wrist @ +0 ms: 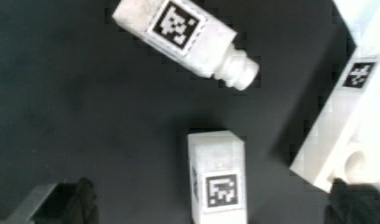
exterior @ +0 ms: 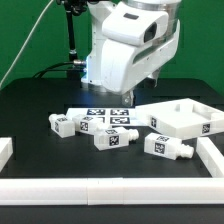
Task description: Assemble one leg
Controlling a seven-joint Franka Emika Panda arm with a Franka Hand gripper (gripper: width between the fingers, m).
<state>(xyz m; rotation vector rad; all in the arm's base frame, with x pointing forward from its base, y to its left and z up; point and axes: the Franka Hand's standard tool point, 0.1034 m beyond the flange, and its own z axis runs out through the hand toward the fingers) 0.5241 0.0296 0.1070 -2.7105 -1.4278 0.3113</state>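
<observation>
The gripper hung with its jaws spread wide, gripping nothing. The leg lay flat on the black table just beneath, a second leg nearby. It looked light, stiff and smooth, perhaps slippery; the blocky tagged end seemed the safest place to pinch.

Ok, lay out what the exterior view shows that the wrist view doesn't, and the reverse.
Only the exterior view: the robot arm, the marker board, the whole tray-like part and the white border rail. Only the wrist view: one leg close up, its tag pattern and round stub end clear. Both: legs lying loose on the black table, none standing; which ones match across views I cannot tell.
</observation>
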